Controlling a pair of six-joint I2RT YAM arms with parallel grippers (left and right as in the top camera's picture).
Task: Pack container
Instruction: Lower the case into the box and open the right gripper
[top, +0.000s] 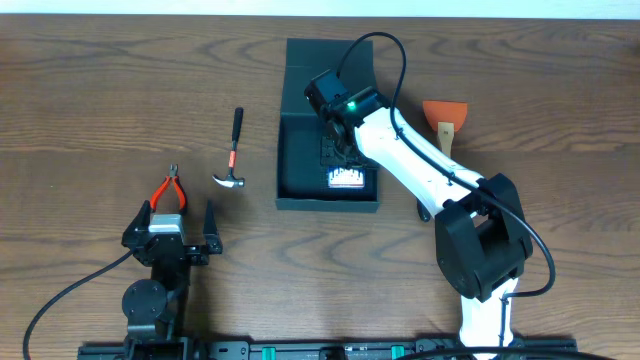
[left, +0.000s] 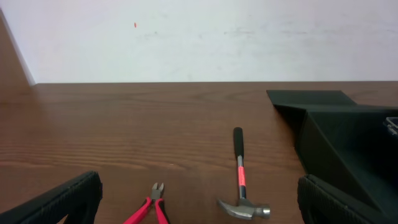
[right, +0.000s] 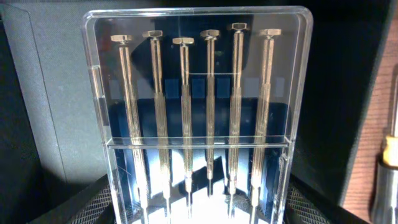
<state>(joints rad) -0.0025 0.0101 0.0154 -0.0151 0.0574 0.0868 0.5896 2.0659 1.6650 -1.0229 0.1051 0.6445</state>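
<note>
The container (top: 326, 203) is a dark teal-black box of stiff card. It is square and matte, and it sits mid-surface with its hinged flap lid lying open on the far side. From the left wrist view we catch only one corner of it (left: 348, 134), cut off by the picture's right edge.

The right end effector (top: 342, 160) reaches down into the box. Its ribbed black fingers (right: 93, 202) are closed against the two long edges of a clear plastic case (right: 199, 93). The case is a glossy, round-cornered rectangle over a dark blue insert, holding six slim brass-coloured drivers with knurled shafts. From overhead the arm covers most of the case, and only a bright patch (top: 347, 180) shows near the box's front wall. Its lower end drops out of the right wrist picture, and we cannot tell whether it touches the box floor.

The left end effector (top: 179, 208) rests near the front edge of the brown wood-grain surface (top: 90, 110), with its jaws spread wide and nothing between them.

Just ahead of it lie pliers (top: 170, 190) with red grips. Beyond those lies a claw hammer (top: 233, 150) with a steel head and a black and red handle. To the right of the box is a scraper (top: 443, 115) with an orange blade and a pale handle.

At the right wrist picture's edge a yellowish shape (right: 390, 152) is too blurred to name.
</note>
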